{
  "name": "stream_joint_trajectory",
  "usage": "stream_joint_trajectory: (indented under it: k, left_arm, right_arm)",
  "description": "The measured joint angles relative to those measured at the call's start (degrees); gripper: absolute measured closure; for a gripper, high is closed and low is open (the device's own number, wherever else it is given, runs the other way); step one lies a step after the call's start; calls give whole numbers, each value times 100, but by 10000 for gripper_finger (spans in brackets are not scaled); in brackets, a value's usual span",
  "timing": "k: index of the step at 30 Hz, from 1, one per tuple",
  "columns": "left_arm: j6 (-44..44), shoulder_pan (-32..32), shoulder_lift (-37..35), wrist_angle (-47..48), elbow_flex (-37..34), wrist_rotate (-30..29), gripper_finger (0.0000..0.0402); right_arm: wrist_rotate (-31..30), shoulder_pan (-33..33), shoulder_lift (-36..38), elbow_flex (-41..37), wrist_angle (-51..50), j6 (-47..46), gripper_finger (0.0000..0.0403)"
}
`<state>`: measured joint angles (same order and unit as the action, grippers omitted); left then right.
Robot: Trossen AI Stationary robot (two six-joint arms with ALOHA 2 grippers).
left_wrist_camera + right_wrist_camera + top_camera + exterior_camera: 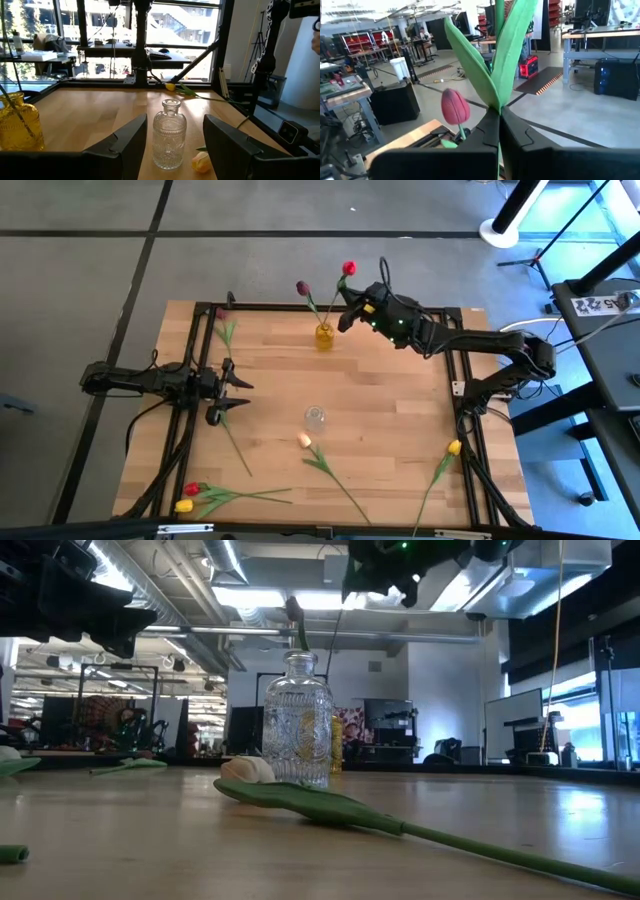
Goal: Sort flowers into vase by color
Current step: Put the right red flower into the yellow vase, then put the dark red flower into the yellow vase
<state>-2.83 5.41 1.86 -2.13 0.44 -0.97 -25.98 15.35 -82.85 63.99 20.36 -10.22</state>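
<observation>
My right gripper (346, 308) is over the far side of the table, just right of the yellow vase (324, 337), and is shut on a red tulip (348, 268). A dark purple tulip (302, 287) stands in that vase by its stem. My left gripper (236, 392) is open at the table's left side and points at the clear vase (169, 134). It touches nothing. A peach tulip (305, 440) lies on the table beside the clear vase. My right gripper pinches the red tulip's stem (498, 111) between its two fingers, where the green leaves (506, 47) branch off. The tulip is lifted clear of the table, head up and tilted. Its lower stem runs down below the fingers into the yellow vase.
A yellow tulip (454, 447) lies near the right edge. A red tulip (190, 489) and a yellow one (183, 505) lie at the near-left corner. Another purple tulip (221, 312) lies at the far-left corner. A black frame (458, 380) borders the table.
</observation>
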Motion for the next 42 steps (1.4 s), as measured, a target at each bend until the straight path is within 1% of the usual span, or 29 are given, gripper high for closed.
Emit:
stream_joint_trajectory:
  k: [4, 7, 12, 18, 21, 24, 30, 35, 37, 40, 42]
  left_arm:
    - [0, 1, 1, 0, -1, 0, 211]
    - [-1, 1, 1, -38, -1, 0, 211]
    - [-195, 0, -1, -47, -1, -1, 211]
    - [-205, 0, 1, -69, 0, 0, 211]
    - [-97, 2, -1, -334, -1, 7, 211]
    - [-20, 1, 0, -592, -1, 9, 211]
    - [-305, 2, -1, -663, 0, 48, 211]
    - [-505, 2, -1, -783, 0, 6, 211]
    - [-735, 0, 5, -812, 15, -367, 211]
    - [-755, 1, 189, -763, 82, -907, 211]
    - [-886, -6, 462, -659, 245, -1693, 211]
  right_arm:
    - [11, 0, 202, 0, -256, 18, 403]
    - [9, 2, 221, 4, -368, 9, 403]
    - [93, 2, 33, 2, -371, -104, 403]
    - [210, 4, -194, 2, -404, -131, 403]
    - [210, 4, -335, 2, -515, -110, 401]
    - [215, 4, -499, 2, -724, -8, 390]
    - [223, 4, -757, 2, -940, 62, 348]
    - [229, 4, -730, 2, -1328, 206, 293]
    - [227, 4, -631, 2, -1504, 310, 265]
    - [225, 4, -442, 2, -1899, 326, 217]
    - [198, 4, -318, 2, -2170, 375, 184]
